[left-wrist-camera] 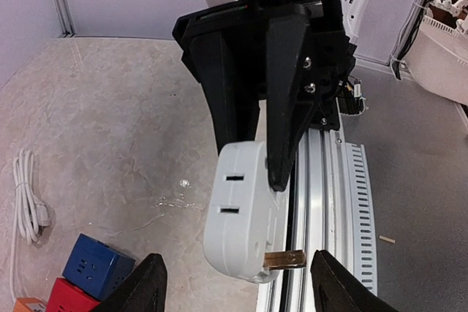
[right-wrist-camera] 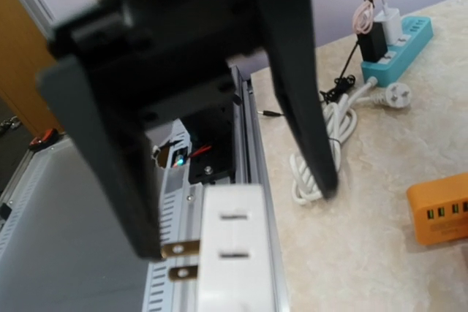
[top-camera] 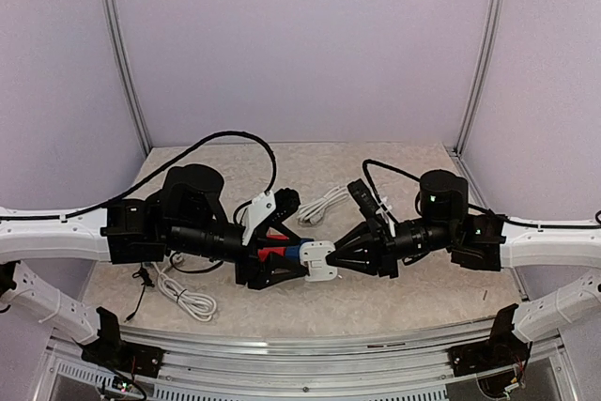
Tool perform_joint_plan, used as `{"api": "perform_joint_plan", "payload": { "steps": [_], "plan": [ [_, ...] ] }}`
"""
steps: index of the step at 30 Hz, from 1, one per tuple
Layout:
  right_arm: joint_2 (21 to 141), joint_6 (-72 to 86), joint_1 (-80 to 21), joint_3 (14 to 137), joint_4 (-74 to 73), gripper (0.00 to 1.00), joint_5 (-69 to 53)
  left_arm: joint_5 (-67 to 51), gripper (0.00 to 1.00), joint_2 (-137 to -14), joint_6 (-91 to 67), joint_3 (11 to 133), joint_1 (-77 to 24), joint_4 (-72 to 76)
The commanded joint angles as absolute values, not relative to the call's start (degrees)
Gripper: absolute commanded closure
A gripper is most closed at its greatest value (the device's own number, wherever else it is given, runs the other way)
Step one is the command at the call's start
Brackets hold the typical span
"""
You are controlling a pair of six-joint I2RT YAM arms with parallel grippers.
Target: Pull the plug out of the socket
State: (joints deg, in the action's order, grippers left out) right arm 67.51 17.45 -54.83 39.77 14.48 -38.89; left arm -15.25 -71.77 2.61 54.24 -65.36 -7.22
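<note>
**Item 1: white plug adapter** [left-wrist-camera: 238,217]. Two slots show on its face and two brass blades [left-wrist-camera: 284,259] are bare at one end. It hangs in the air above the near edge of the worktop [left-wrist-camera: 110,122], clear of any socket.

**Item 2: right pincer** [left-wrist-camera: 252,162]. Clenched on the white plug adapter, with one black finger on each side of its upper body.

**Item 3: left pincer** [left-wrist-camera: 238,275]. Released and spread wide. Its fingertips [left-wrist-camera: 146,283] flank the blade end of the adapter without touching it.

**Item 4: socket cube block** [left-wrist-camera: 97,264]. Blue, red and orange segments, apparently lying on the worktop below and beside the left pincer. The top view is too crowded to confirm that it touches nothing.

**Item 5: coiled white cable** [left-wrist-camera: 29,195]. Lies on the worktop, near the block.

**Item 6: teal power strip** [right-wrist-camera: 398,52]. Sits at the far side in the right wrist view and carries a black charger [right-wrist-camera: 371,43].
</note>
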Motion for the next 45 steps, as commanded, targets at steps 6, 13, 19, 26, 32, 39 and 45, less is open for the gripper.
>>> {"api": "perform_joint_plan", "payload": {
  "steps": [6,13,19,26,32,39,45],
  "plan": [
    [68.23,17.88,-54.45,40.69,17.06,1.00,-40.39,-18.40,0.38,-71.90,2.75,55.15,-65.71,-5.82],
    [68.04,18.14,-54.41,40.52,18.33,1.00,-41.96,-24.36,0.38,-65.79,1.00,48.41,-64.43,0.81],
    [68.64,19.55,-54.43,40.21,21.15,1.00,-43.72,-24.74,0.40,-64.90,0.35,46.21,-62.40,2.71],
    [68.38,20.51,-54.40,39.84,22.57,1.00,-44.46,-24.64,0.46,-67.37,-2.28,47.66,-62.65,4.22],
    [68.45,21.43,-54.42,39.19,24.01,1.00,-44.90,-24.22,0.47,-69.05,-3.02,48.27,-62.87,5.01],
    [68.93,23.28,-54.59,38.26,27.08,1.00,-45.57,-22.19,0.50,-70.67,-4.15,48.71,-63.47,6.33],
    [69.61,23.42,-55.14,37.91,27.72,1.00,-45.57,-22.55,0.50,-71.61,-4.43,49.06,-63.61,7.52]
  ]
}}
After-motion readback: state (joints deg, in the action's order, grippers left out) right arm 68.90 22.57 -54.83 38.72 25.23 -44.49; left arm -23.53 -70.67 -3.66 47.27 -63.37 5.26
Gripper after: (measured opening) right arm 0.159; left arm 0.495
